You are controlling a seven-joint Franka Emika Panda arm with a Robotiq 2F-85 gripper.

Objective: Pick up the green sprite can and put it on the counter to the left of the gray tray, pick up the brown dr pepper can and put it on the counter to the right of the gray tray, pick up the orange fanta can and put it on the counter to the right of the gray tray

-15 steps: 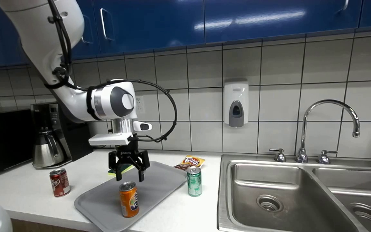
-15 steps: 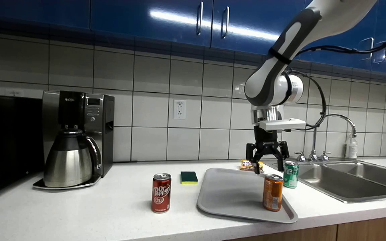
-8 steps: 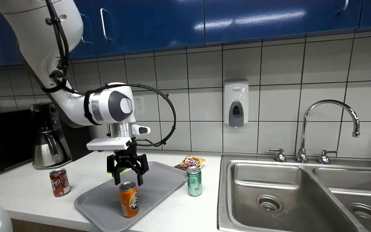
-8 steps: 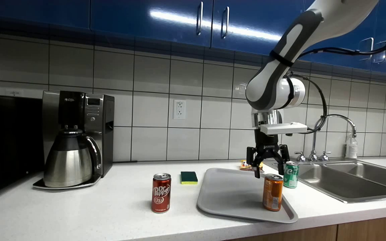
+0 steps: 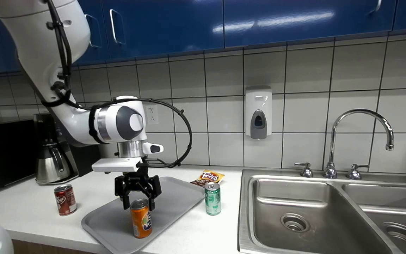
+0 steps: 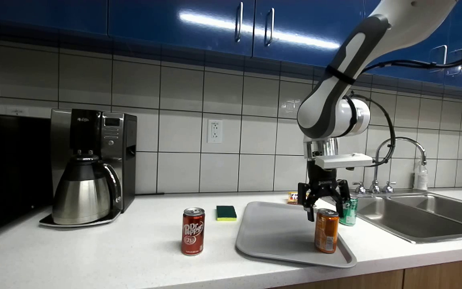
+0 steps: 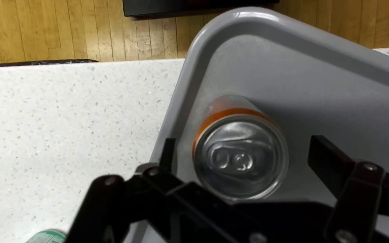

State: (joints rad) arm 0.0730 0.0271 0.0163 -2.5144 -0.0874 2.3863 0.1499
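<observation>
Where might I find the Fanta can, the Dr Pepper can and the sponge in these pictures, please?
Fanta can (image 5: 141, 219), in an exterior view: on its orange side wall.
Dr Pepper can (image 6: 193, 231), in an exterior view: on its printed side wall.
Sponge (image 6: 226, 212), in an exterior view: on its dark green top.

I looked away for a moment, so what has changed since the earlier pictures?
The arm has lowered its open claw toward the orange Fanta can; nothing was taken hold of or let go. That can still stands on the gray tray, and the brown Dr Pepper can and green Sprite can stayed put on the counter.
</observation>
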